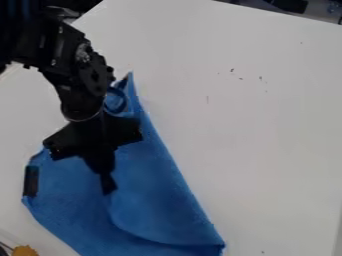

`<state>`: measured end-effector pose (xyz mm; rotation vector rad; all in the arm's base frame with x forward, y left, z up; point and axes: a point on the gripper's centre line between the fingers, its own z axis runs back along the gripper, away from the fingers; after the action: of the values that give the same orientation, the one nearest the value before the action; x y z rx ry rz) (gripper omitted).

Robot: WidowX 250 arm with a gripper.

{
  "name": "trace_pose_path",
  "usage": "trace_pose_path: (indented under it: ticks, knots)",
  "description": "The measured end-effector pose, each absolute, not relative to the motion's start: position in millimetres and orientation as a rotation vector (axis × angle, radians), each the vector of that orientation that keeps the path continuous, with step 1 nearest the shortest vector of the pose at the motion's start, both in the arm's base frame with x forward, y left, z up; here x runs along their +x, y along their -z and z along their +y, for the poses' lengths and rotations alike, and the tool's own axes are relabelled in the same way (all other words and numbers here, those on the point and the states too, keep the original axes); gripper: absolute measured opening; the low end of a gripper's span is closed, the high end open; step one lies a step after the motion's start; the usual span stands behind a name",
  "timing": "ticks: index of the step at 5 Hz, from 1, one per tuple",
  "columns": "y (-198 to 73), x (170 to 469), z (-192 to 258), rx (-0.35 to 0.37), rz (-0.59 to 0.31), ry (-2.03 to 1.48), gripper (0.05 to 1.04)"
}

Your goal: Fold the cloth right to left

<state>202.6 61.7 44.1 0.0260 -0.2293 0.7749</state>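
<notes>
The blue cloth [157,192] lies on the white table [267,135], taking up the left half of the frame from a little above the middle down to the bottom edge. It is narrow at its upper end, where it comes to a point left of centre, and widens toward the bottom. Its right side runs in a long slant from that point to a corner at the lower middle of the frame. A curved ridge crosses its lower part, sweeping from below the gripper [108,185] toward that lower corner. Near the upper point there is a rounded black cable loop [115,101] on the arm. At the far left side of the cloth sits a short, upright black strip [31,181].

The black arm [73,65] comes in from the upper left corner and slants down toward the cloth. The gripper hangs over the left part of the cloth, left of the middle of the frame, its tip pointing down at the blue fabric. I cannot tell how far open it is, or whether it has hold of any cloth or only touches or hovers over it.

A yellow-orange thing [25,251] shows in the lower left corner, cut off by the bottom edge, with a thin dark piece beside it. A few small dark specks [232,70] dot the table at the upper right. Past the table's slanting far edge, in the upper right corner, there are dark shapes too unclear to name.
</notes>
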Motion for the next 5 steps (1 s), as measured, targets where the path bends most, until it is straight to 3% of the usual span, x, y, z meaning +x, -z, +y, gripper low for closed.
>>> trace_pose_path:
  ticks: [1,2,3,4,5]
  knots:
    - [-37.9,197.6,60.0,0.021,-0.232,-0.781,0.269]
    - [-36.4,197.0,58.6,0.015,-0.235,-0.773,0.551]
    - [-41.1,192.9,61.2,0.032,-0.178,-0.767,0.855]
    - [-57.1,189.2,64.5,0.068,-0.122,-0.742,1.011]
    - [-78.2,205.0,63.6,0.084,-0.079,-0.611,1.007]
